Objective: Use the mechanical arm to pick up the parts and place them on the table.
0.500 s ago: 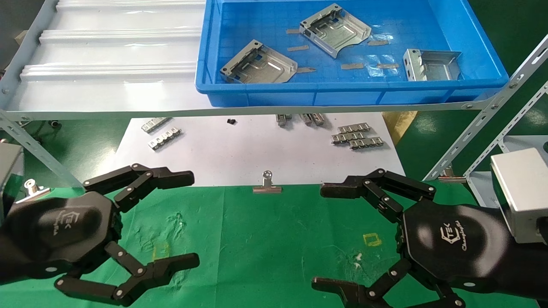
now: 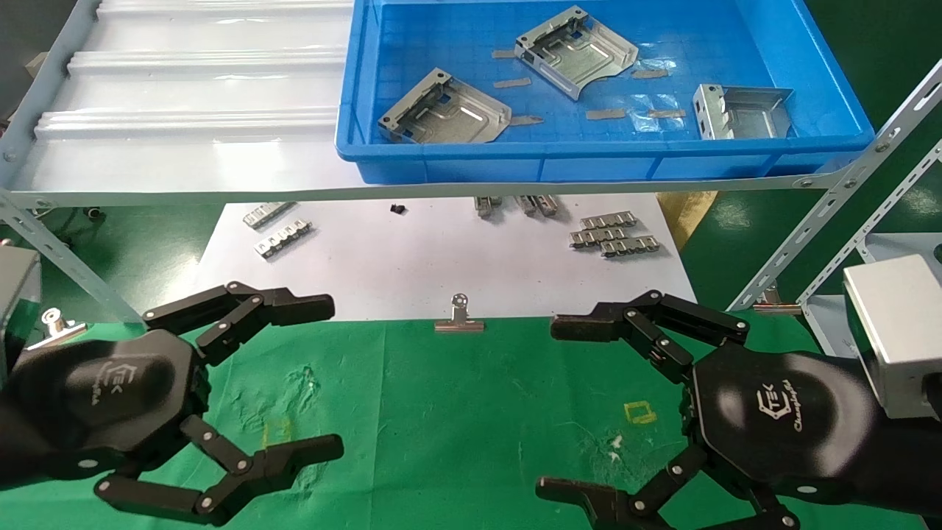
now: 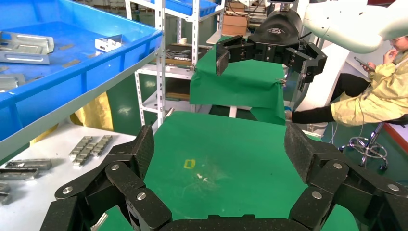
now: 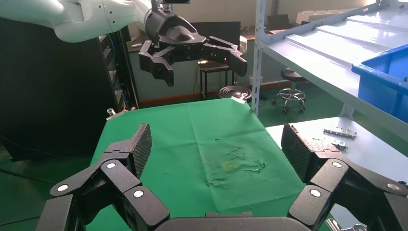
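Head view: both hands, left and right, hover with fingers spread wide and empty over the lower-frame green tabletop; parts lie upper-centre in the blue tray, so reach should clear its front wall.

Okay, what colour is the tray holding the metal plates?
Blue. The tray sits on the shelf, with three silver-grey plates inside; the head view shows it best.

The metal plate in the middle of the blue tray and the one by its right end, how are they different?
The middle plate lies flat and turned at an angle, with its curved edge toward the right plate. The right plate sits squarer to the blue tray, and its holed flange stands up on the side nearest the middle plate. Both are silver-grey sheet metal.
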`<state>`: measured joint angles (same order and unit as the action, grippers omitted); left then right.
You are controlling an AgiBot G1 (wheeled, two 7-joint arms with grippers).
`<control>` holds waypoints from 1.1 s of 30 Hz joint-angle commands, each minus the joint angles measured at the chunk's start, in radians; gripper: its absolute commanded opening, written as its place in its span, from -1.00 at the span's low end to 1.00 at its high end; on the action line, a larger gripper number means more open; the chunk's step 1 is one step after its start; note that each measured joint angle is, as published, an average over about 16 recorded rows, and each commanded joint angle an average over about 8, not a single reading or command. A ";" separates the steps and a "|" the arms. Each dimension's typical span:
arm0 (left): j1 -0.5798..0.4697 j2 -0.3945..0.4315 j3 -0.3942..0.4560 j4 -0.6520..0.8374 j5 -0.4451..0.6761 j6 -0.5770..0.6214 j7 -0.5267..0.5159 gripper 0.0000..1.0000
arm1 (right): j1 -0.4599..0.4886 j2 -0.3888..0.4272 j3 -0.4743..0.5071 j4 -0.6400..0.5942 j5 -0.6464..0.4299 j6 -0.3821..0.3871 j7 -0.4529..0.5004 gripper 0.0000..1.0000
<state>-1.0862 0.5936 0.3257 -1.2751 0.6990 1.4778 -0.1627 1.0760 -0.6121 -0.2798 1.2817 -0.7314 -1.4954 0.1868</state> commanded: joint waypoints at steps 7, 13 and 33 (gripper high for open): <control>0.000 0.000 0.000 0.000 0.000 0.000 0.000 -1.00 | 0.000 0.000 0.000 0.000 0.000 0.000 0.000 1.00; 0.000 0.000 0.000 0.000 0.000 0.000 0.000 -1.00 | 0.000 0.000 0.000 0.000 0.000 0.000 0.000 1.00; 0.000 0.000 0.000 0.000 0.000 0.000 0.000 -1.00 | 0.000 0.000 0.000 0.000 0.000 0.000 0.000 1.00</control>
<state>-1.0862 0.5936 0.3257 -1.2751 0.6990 1.4778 -0.1626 1.0764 -0.6120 -0.2798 1.2821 -0.7317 -1.4953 0.1867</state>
